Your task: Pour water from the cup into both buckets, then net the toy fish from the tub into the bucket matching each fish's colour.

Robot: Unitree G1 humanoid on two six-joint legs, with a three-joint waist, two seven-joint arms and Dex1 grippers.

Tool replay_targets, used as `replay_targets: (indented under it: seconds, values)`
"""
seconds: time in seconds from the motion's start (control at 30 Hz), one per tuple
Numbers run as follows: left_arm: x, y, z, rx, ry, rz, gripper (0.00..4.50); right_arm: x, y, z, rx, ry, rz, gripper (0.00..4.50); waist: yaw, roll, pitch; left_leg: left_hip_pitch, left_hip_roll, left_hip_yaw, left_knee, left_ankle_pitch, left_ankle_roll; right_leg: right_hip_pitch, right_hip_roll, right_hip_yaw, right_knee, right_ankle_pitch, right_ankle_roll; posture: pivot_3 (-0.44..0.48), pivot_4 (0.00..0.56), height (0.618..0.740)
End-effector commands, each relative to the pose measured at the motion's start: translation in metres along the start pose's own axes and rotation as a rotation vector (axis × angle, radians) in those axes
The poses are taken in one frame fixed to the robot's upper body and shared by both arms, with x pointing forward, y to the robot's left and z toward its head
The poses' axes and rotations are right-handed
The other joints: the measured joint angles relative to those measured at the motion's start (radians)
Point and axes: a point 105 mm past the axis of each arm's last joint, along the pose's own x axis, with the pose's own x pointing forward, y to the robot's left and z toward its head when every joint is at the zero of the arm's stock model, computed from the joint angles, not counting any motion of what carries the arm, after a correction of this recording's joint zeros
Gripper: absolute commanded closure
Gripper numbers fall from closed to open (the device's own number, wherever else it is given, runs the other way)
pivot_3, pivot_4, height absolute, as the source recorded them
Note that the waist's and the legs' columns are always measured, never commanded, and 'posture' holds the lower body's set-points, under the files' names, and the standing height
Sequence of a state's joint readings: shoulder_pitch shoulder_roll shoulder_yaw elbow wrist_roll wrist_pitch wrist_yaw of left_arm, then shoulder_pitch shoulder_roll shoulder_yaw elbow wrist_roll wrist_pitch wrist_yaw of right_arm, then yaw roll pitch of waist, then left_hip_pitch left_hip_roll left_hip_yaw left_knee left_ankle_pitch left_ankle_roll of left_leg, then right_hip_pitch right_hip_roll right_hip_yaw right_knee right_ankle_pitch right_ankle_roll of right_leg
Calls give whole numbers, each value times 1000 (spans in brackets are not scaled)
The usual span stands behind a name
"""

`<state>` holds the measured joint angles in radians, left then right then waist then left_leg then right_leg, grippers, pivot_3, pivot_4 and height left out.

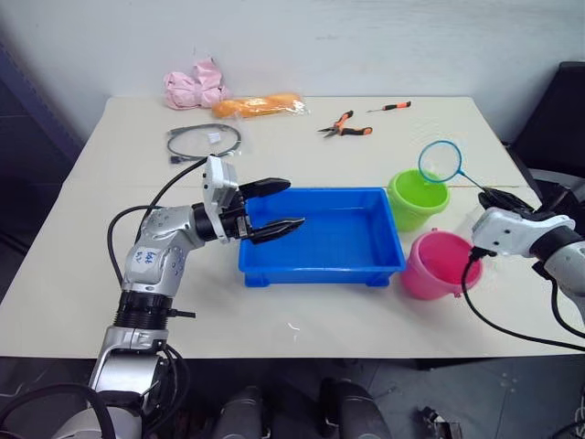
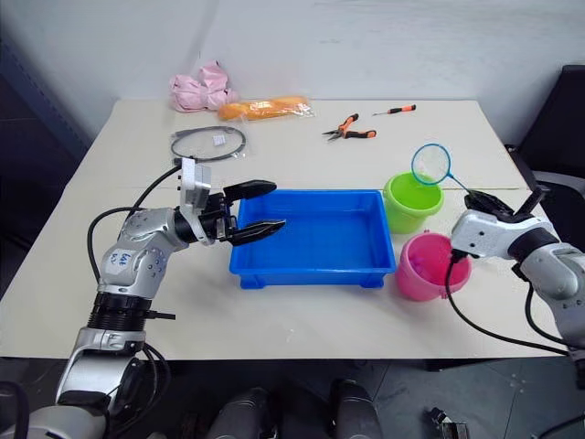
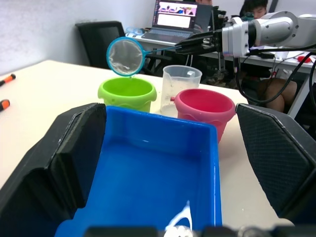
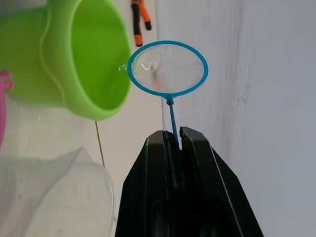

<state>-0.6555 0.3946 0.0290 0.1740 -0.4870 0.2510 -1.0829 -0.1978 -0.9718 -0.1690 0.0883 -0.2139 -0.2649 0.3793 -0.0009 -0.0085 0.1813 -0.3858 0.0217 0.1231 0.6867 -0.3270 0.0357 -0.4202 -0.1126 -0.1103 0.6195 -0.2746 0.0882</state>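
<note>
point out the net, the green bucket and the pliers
net (image 1: 439, 161), left eye view, mesh inside the hoop
green bucket (image 1: 409, 209), left eye view, outer wall
pliers (image 1: 345, 127), left eye view, orange handles

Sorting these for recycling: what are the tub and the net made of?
The tub looks like moulded glossy blue plastic, with highlights on its rim. The net has a thin blue hoop, probably plastic, around sheer whitish mesh; the handle's material is unclear.

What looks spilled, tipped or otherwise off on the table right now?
Nothing stands out. The lime green plastic bucket, pink plastic bucket and clear plastic cup stand upright beside the blue rectangular tub; no puddles visible on the table.
</note>
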Motion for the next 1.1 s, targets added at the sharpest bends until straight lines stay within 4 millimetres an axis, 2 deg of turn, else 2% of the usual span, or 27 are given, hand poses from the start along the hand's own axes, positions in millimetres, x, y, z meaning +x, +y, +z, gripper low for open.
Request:
replay_targets:
  seconds: [0.03,0.13,0.27,0.37,0.5,0.6,0.77,0.83,0.9,1.0,1.1]
  values:
    - [-14,3,23,63,-61,-8,30,-10,-22,24,415,-126,-5,4500,0,0,0,0,0,0,0,0,0,0,0,0,0,0,0,0,150,740]
    - [-24,-1,30,70,-44,-45,30,-17,-9,46,648,-198,144,4500,1,0,0,0,1,-1,0,0,0,0,0,0,0,0,0,0,150,740]
    - [-42,-8,35,79,26,-99,30,-27,11,85,768,-292,348,4500,2,0,0,0,1,-2,0,0,1,0,-1,-1,0,0,0,0,150,740]
    - [-57,-14,39,88,94,-145,30,-33,26,110,816,-346,476,4500,2,0,0,0,0,-2,0,-1,2,0,-2,-1,0,0,0,0,150,740]
    - [-81,-29,40,98,197,-199,30,-44,53,145,770,-430,693,4500,0,0,0,0,1,-3,0,-1,2,0,-2,-1,0,0,-1,0,150,740]
    - [-101,-48,28,55,288,-253,30,-52,76,162,716,-481,830,4500,-2,0,0,0,0,-2,0,-2,2,0,-3,0,0,-1,-1,0,150,740]
    - [-129,-70,-1,-20,389,-237,30,-60,120,172,699,-516,996,4500,1,0,0,0,2,-2,0,-3,1,0,-4,0,-1,-1,-2,0,150,740]
    - [-134,-77,-4,-66,375,-203,30,-63,140,174,719,-509,1085,4500,0,0,0,0,1,-3,0,-3,1,0,-5,-1,-5,-1,-2,0,150,740]
    - [-136,-82,-4,-95,373,-189,30,-58,152,173,735,-506,1085,4500,1,0,0,0,2,-3,0,-4,1,0,-6,-1,-6,-1,-2,0,150,740]
    - [-144,-88,-10,-130,411,-170,30,-45,182,161,667,-488,1092,4500,-3,-1,-1,1,2,-2,0,-4,1,0,-6,-1,-6,-1,-2,0,150,740]
    - [-148,-85,-11,-135,430,-139,30,-31,195,156,636,-482,1075,4500,-3,-1,0,1,2,-2,0,-4,0,-1,-5,-1,-4,-2,-3,0,150,740]
